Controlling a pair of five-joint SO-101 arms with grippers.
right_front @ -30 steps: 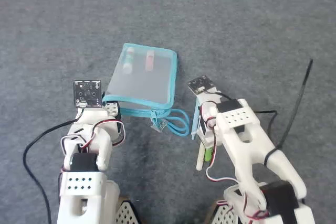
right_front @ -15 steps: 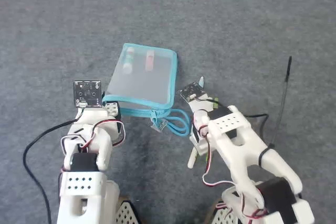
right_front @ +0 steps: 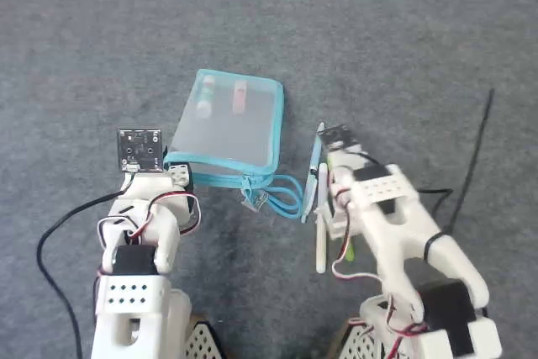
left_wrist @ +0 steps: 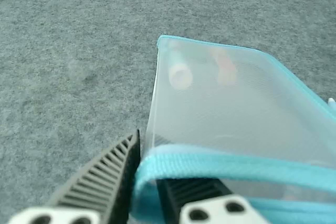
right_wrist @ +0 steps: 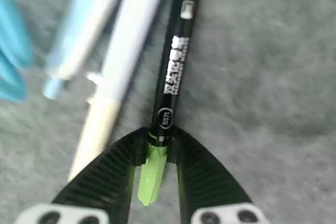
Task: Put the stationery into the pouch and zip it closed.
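Lower right in the high view, the right fingers (right_wrist: 205,177) pinch a black pen (right_wrist: 176,72) with a green end. The left fingers (left_wrist: 105,177) grip the blue edge of the see-through pouch (left_wrist: 231,114).

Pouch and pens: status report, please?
Left gripper shut on pouch edge. Right gripper shut on black pen. White pen, blue pen lie close beside.

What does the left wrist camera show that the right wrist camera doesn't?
Left wrist view: the left tool clamped on the teal rim of the translucent pouch, with a white-capped item and a pink item inside.
Right wrist view: the right tool closed on a black pen near its green end, with a white pen and a light blue pen alongside.
Both: the grey table covering and teal pouch trim, seen from the right wrist as a strap loop.
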